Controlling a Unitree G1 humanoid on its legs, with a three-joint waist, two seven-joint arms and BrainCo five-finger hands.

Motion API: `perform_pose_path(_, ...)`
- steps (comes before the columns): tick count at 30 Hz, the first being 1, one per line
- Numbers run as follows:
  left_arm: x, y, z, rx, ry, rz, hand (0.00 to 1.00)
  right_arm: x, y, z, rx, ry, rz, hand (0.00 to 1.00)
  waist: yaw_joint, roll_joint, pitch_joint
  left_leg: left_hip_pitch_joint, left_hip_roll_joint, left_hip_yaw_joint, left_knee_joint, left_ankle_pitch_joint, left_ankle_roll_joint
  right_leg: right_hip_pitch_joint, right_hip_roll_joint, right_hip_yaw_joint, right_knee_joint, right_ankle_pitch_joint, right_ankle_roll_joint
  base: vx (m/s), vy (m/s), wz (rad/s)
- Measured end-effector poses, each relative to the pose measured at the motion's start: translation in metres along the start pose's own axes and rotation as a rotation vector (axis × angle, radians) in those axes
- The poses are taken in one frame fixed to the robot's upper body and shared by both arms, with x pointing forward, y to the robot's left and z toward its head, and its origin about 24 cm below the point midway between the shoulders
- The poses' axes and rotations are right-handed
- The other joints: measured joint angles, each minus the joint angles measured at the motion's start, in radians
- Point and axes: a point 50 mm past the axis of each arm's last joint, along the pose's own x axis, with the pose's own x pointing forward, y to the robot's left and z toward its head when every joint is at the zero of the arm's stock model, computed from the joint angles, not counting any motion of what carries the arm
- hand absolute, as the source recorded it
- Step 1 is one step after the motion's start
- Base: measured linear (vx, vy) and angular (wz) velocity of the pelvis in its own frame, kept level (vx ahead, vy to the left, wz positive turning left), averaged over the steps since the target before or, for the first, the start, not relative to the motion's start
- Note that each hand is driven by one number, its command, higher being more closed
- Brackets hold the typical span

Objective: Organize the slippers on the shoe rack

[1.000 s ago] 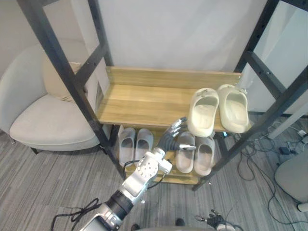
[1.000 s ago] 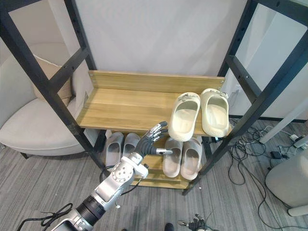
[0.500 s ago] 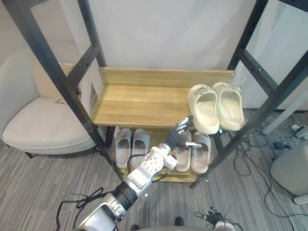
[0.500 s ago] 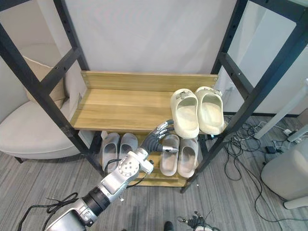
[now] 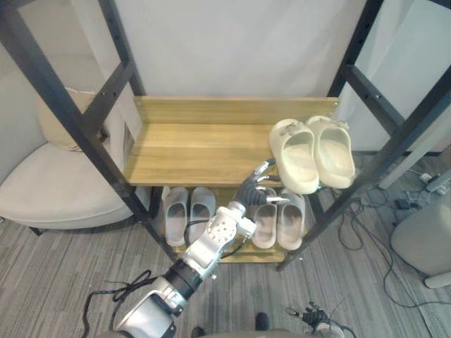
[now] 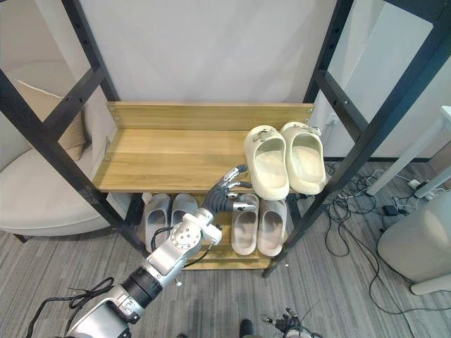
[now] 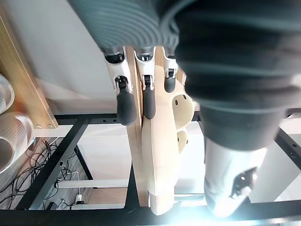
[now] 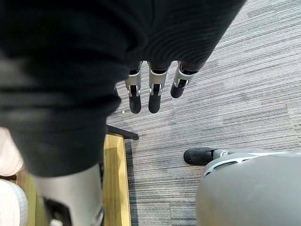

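- Head views: left hand [image 5: 250, 191], fingers straight, just beside the cream slippers [image 5: 310, 153].
- Right wrist view: right hand [image 8: 154, 89], fingers straight, over the floor [image 8: 235, 84].

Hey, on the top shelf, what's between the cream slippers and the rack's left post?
Nothing: that stretch of the top shelf is bare wood from the cream slippers to the left post, as both eye views show.

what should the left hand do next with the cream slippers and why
Probably ease the left hand up to the nearer cream slipper and curl around its end: the hand is open close beside it, and that end overhangs the upper shelf's front edge.
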Motion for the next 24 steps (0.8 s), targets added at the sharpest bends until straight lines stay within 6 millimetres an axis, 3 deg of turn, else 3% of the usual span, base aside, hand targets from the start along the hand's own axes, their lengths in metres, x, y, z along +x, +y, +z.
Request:
perform_pose_path(9, -0.012, 0.026, -0.002, -0.07, -0.007, 0.133, 0.0, 0.0, 0.004, 0.007, 0.004, -0.024, 0.021, 0.0, -0.004, 0.002, 0.011, 0.005, 0.004, -0.019, -0.004, 0.005, 0.0, 0.007, 0.003, -0.02, 0.0, -0.01, -0.001, -0.06, -0.032, 0.06)
perform_pose_path(14, -0.026, 0.043, 0.009, -0.128, -0.058, 0.213, 0.0, 0.0, 0.006, 0.004, -0.009, -0.016, 0.033, 0.0, 0.022, -0.001, 0.012, 0.003, 0.007, -0.031, -0.005, 0.006, -0.002, 0.016, 0.004, -0.036, 0.001, -0.014, -0.001, -0.02, -0.025, 0.1)
perform_pose_path(19, -0.032, 0.04, 0.032, -0.2, -0.161, 0.185, 0.0, -0.002, 0.019, 0.004, -0.031, -0.015, 0.074, 0.0, 0.033, -0.004, 0.01, 0.008, 0.005, -0.049, 0.0, 0.009, 0.003, 0.035, 0.001, -0.055, 0.007, -0.011, 0.0, 0.04, -0.022, 0.11)
perform_pose_path(24, -0.035, 0.024, 0.052, -0.282, -0.244, 0.07, 0.0, 0.0, 0.025, 0.007, -0.069, -0.019, 0.097, 0.0, 0.034, -0.004, 0.01, 0.015, 0.003, -0.054, 0.0, 0.009, 0.003, 0.047, -0.001, -0.067, 0.007, -0.011, 0.001, 0.02, -0.01, 0.04)
